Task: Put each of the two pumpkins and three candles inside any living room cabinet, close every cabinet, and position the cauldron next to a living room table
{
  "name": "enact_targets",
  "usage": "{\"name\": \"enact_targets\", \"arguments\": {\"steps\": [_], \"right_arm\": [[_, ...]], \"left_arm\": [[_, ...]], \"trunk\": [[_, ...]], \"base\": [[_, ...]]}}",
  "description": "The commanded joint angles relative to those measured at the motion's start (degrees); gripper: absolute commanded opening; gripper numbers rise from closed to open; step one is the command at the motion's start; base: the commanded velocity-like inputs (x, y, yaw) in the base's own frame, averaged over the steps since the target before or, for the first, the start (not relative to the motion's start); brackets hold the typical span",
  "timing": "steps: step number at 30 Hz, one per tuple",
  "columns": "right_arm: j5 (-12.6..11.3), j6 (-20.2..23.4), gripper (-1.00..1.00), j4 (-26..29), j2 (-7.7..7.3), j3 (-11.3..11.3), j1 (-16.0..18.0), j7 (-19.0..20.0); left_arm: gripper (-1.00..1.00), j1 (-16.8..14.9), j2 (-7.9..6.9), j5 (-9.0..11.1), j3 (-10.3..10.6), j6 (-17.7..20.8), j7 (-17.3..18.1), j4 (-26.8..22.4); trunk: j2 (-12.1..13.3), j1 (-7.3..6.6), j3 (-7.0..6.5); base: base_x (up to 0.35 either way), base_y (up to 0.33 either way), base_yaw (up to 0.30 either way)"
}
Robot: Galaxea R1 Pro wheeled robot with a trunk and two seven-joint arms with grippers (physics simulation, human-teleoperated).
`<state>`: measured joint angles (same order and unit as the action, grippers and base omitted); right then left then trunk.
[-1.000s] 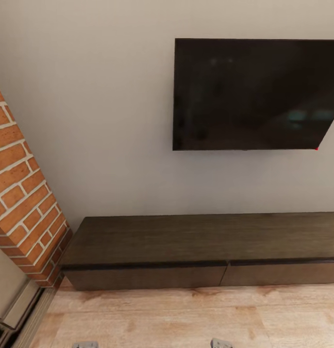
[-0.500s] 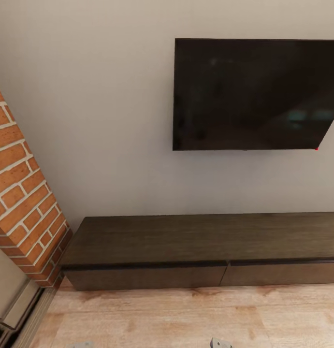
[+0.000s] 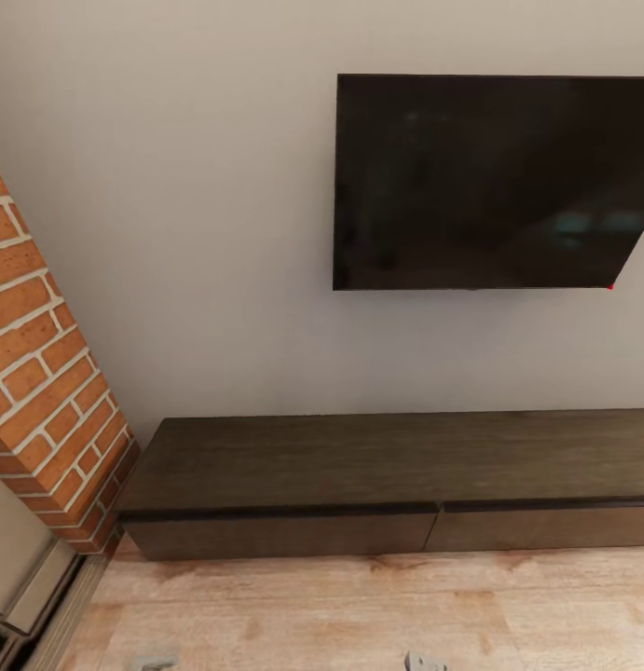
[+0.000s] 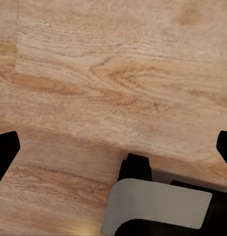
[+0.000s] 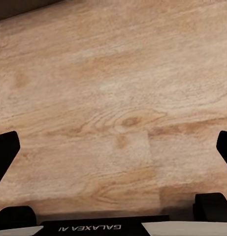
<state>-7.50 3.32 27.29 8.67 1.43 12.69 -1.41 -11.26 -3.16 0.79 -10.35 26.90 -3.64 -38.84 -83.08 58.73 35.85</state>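
One cabinet (image 3: 396, 485) is sitting ahead of both claws against the wall, its two drawer fronts flush, under one television (image 3: 494, 182). One brick pillar (image 3: 42, 373) is standing left of it. The left gripper (image 4: 113, 147) and right gripper (image 5: 113, 147) are each hanging wide apart over the plank floor (image 3: 359, 610), holding nothing. Since a second ago, the left arm's tip is sinking lower at the head view's bottom edge.

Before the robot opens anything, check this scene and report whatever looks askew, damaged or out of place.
Nothing stands out. The cabinet sits level against the wall, both visible drawer fronts flush and shut, top bare. The TV hangs straight above it. The brick column and the wood floor look intact, with no spill or debris.
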Motion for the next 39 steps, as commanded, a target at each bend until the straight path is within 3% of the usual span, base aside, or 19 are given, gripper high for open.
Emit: {"name": "enact_targets", "arguments": {"steps": [1,3,4,5,6,7,8,9,10,11,12,13,15,21,27,30,36,39], "right_arm": [[-0.1,-0.2,1.0,0.2,0.01,0.1,0.0,0.7],[-0.3,-0.2,1.0,1.1,0.02,0.3,0.1,2.7],[-0.8,0.0,1.0,2.4,0.03,0.5,0.2,5.0],[-2.3,0.5,1.0,3.9,0.01,1.0,0.3,7.8],[-3.5,0.8,1.0,4.7,0.0,1.3,0.3,9.3],[-6.9,1.6,1.0,6.1,-0.09,2.4,0.4,12.5],[-8.9,2.1,1.0,6.6,-0.18,2.9,0.4,14.1],[-13.4,3.1,1.0,7.4,-0.49,3.9,0.5,17.5],[-17.9,3.8,1.0,7.9,-0.71,4.6,0.6,20.5],[-20.0,4.0,1.0,8.1,-0.79,4.8,0.6,21.9],[-23.5,4.2,1.0,8.3,-0.9,5.2,0.6,23.9],[-25.9,4.4,1.0,8.5,-0.98,5.4,0.6,25.2],[-28.3,4.6,1.0,8.7,-1.09,5.5,0.7,26.7],[-29.8,4.5,1.0,8.8,-1.35,5.3,0.7,28.1],[-30.4,4.5,1.0,8.4,-2.77,5.8,0.3,28.3],[-30.7,4.6,1.0,8.4,-3.35,5.9,0.0,28.7],[-31.0,4.7,1.0,8.4,-3.95,6.0,-0.2,31.0],[-31.0,4.7,1.0,8.4,-3.99,6.0,-0.2,31.5]], "left_arm": [[1.0,0.0,0.0,0.0,0.0,3.3,1.0,-3.0],[1.0,0.0,-0.02,0.1,0.0,9.8,3.3,-8.6],[1.0,0.0,-0.06,0.0,0.0,14.9,5.3,-13.2],[1.0,0.0,-0.11,0.0,0.0,19.8,7.5,-17.9],[1.0,0.0,-0.14,0.0,0.0,22.1,8.6,-20.2],[1.0,0.0,-0.19,0.0,-0.1,25.9,10.9,-24.4],[1.0,0.0,-0.2,-0.1,-0.2,27.3,11.9,-26.2],[1.0,0.0,-0.23,-0.1,-0.4,29.3,13.9,-29.1],[1.0,0.0,-0.24,-0.2,-0.8,30.6,15.5,-30.9],[1.0,0.0,-0.25,-0.3,-0.9,31.1,16.1,-31.6],[1.0,0.0,-0.29,-0.3,-1.2,31.8,16.9,-32.8],[1.0,0.0,-0.36,-0.4,-1.4,32.3,17.5,-33.6],[1.0,-0.1,-0.51,-0.3,-1.7,32.8,18.1,-34.5],[1.0,-0.3,-0.4,0.1,-1.8,33.1,18.7,-35.2],[1.0,-0.3,-0.7,0.2,-1.8,33.1,20.8,-35.2],[1.0,-0.3,-1.93,0.2,-1.8,33.1,26.1,-35.2],[1.0,-0.3,-7.74,-0.3,-1.5,33.1,47.6,-34.9],[1.0,-0.3,-9.32,-0.4,-1.4,33.1,53.6,-34.8]], "trunk": [[0.0,0.0,0.0],[0.0,0.0,0.0],[0.0,0.0,0.0],[-0.4,0.22,0.18],[-0.8,0.44,0.36],[-1.2,0.66,0.54],[-1.6,0.88,0.72],[-2.0,1.1,0.9],[-2.4,1.32,1.08],[-2.8,1.54,1.26],[-3.2,1.76,1.44],[-3.6,1.98,1.62],[-4.4,2.42,1.98],[-6.8,3.73,3.05],[-9.2,5.05,4.13],[-10.4,5.71,4.67],[-12.8,7.03,5.75],[-14.0,7.69,6.29]], "base": [[0.0,0.0,0.0],[0.0,0.0,0.0],[0.0,0.0,0.0],[0.0,0.0,0.0],[0.0,0.0,0.0],[0.0,0.0,0.0],[0.0,0.0,0.0],[0.0,0.0,0.0],[0.0,0.0,0.0],[0.0,0.0,0.0],[0.0,0.0,0.0],[0.0,0.0,0.0],[0.0,0.0,0.0],[0.0,0.0,0.0],[0.0,0.0,0.0],[0.0,0.0,0.0],[0.0,0.0,0.0],[0.0,0.0,0.0]]}}
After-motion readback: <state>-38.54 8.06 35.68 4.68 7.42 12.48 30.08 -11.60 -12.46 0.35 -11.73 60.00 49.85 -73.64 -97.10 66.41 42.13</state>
